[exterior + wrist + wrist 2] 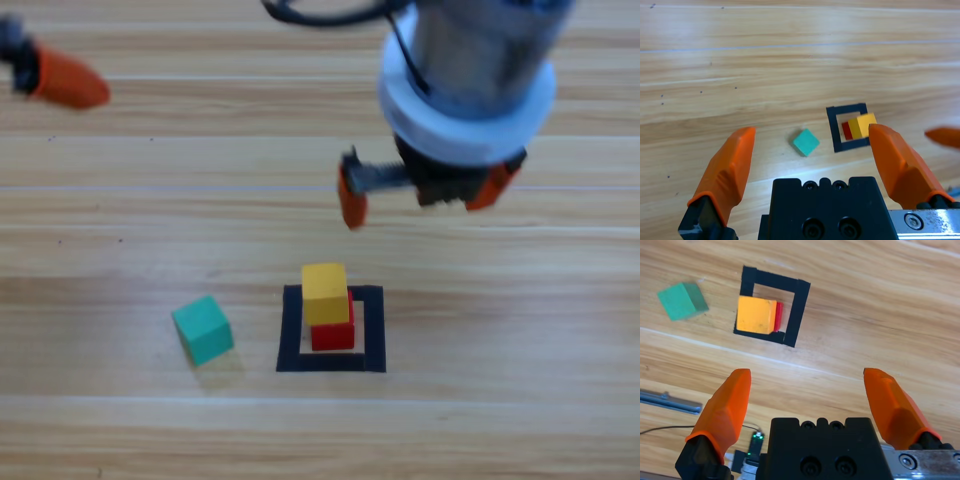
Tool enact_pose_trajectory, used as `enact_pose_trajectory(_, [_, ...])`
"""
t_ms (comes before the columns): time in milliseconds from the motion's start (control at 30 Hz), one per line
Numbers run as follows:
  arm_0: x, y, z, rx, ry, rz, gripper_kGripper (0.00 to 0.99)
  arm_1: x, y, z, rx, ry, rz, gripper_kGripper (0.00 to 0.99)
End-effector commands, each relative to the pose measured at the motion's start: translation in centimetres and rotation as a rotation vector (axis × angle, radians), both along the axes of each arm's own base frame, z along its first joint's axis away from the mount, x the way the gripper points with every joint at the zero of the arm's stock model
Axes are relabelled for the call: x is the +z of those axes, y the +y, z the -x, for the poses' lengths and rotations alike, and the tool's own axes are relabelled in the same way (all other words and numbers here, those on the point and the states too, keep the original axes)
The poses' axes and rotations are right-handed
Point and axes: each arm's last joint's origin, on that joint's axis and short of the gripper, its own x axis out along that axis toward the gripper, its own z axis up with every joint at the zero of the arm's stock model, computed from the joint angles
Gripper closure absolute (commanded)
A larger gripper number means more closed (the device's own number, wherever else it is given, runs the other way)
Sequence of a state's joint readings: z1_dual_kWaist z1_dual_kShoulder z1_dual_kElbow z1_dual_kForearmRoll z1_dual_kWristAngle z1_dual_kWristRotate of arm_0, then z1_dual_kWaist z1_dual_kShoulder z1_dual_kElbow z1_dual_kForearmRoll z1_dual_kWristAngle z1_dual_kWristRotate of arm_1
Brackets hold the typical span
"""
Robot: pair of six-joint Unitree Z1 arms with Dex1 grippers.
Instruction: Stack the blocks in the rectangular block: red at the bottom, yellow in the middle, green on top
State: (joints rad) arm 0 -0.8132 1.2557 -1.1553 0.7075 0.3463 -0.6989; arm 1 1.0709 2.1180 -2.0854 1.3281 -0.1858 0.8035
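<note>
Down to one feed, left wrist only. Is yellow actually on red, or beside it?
Observer: On it. In the high view the yellow cube sits on the red cube inside the tape square, with red peeking out on one side.
Operator: Right gripper? I only see an orange tip.
Observer: The right gripper hangs above the table beyond the stack, jaws open, holding nothing.
Operator: And where is mine?
Observer: The left gripper is at the high view's top-left edge, well away from the green cube.
</note>
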Motion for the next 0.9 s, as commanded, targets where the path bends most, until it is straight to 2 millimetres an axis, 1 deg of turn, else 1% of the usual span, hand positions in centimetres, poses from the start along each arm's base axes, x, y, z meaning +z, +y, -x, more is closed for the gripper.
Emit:
enact_pose_trajectory(33, [-4.0, -5.0, -8.9, 0.267, 0.376, -0.110, 0.033, -0.5, -8.0, 0.2, 0.050, -0.086, -0.180, 0.000])
enact_pose_trajectory(100, [-5.8, -6.5, -10.6, 0.325, 0.468, -0.122, 0.044, -1.3, -10.8, 0.9, 0.099, -0.134, -0.270, 0.000])
enact_pose_trajectory(167, [-7.3, -7.2, -11.2, 0.375, 0.539, -0.107, 0.045, -2.0, -13.0, 1.9, 0.160, -0.180, -0.307, 0.000])
enact_pose_trajectory(233, [-7.9, -7.3, -11.2, 0.420, 0.569, -0.085, 0.048, -2.5, -14.1, 2.6, 0.191, -0.210, -0.315, 0.000])
enact_pose_trajectory(300, [-8.3, -7.5, -11.1, 0.460, 0.592, -0.063, 0.051, -3.0, -14.8, 2.9, 0.203, -0.230, -0.320, 0.000])
enact_pose_trajectory(400, [-9.1, -7.8, -11.4, 0.525, 0.618, -0.039, 0.065, -3.7, -15.1, 3.1, 0.212, -0.230, -0.315, 0.000])
enact_pose_trajectory(500, [-9.8, -8.5, -11.4, 0.561, 0.638, -0.016, 0.076, -4.0, -15.0, 3.1, 0.224, -0.225, -0.321, 0.000])
enact_pose_trajectory(667, [-12.4, -10.3, -12.2, 0.588, 0.690, -0.021, 0.086, -4.7, -14.9, 3.0, 0.230, -0.221, -0.305, 0.000])
enact_pose_trajectory(767, [-13.9, -11.0, -12.4, 0.588, 0.708, -0.036, 0.085, -4.7, -14.9, 3.0, 0.231, -0.220, -0.303, 0.000])
enact_pose_trajectory(900, [-15.2, -11.6, -12.4, 0.579, 0.717, -0.044, 0.085, -4.8, -15.0, 3.1, 0.230, -0.222, -0.306, 0.000])
